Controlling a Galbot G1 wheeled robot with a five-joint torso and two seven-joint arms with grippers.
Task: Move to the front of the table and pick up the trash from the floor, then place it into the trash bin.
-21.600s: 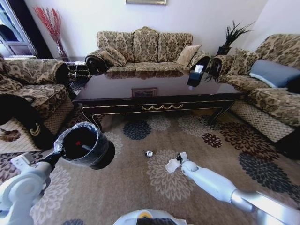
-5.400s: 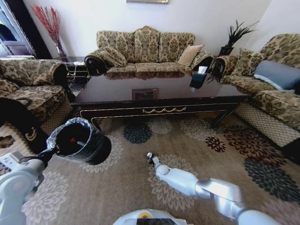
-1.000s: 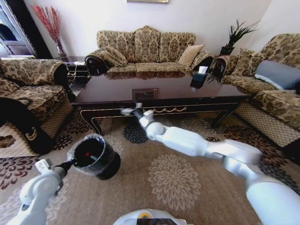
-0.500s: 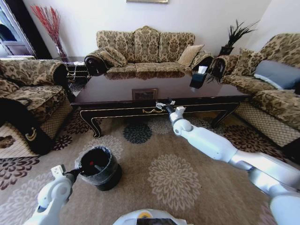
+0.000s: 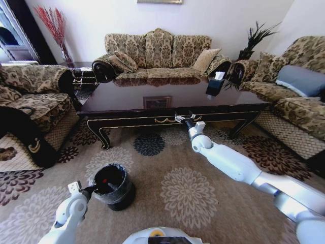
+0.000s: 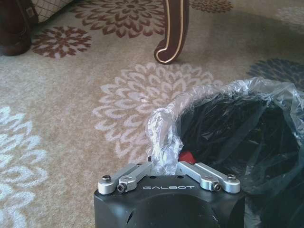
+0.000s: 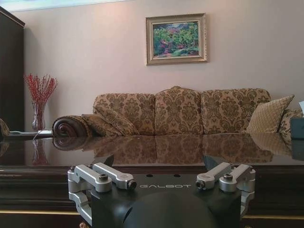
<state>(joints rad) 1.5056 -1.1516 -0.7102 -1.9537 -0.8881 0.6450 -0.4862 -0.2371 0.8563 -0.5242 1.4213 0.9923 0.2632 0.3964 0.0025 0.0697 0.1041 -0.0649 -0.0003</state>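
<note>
The black trash bin (image 5: 112, 184) with its crinkly clear liner stands on the flower-patterned floor (image 5: 188, 195) at my lower left. My left gripper (image 5: 93, 190) is shut on the liner at the bin's rim (image 6: 164, 142). Inside the bin a red bit of trash (image 6: 186, 156) shows. My right gripper (image 5: 184, 118) hangs open and empty just in front of the table (image 5: 167, 96), level with its gold-trimmed apron. In the right wrist view its fingers (image 7: 114, 178) stand wide apart before the glossy table top (image 7: 156, 149).
A curved table leg (image 6: 172, 33) stands on the carpet beyond the bin. A dark tissue box (image 5: 213, 84) sits on the table's far right. Patterned sofas ring the table: one behind (image 5: 157, 51), one at left (image 5: 30, 96), one at right (image 5: 294, 91).
The left arm has lowered the bin to the carpet and drawn it nearer to me. The right gripper has risen from near the floor to the table's front and opened.
</note>
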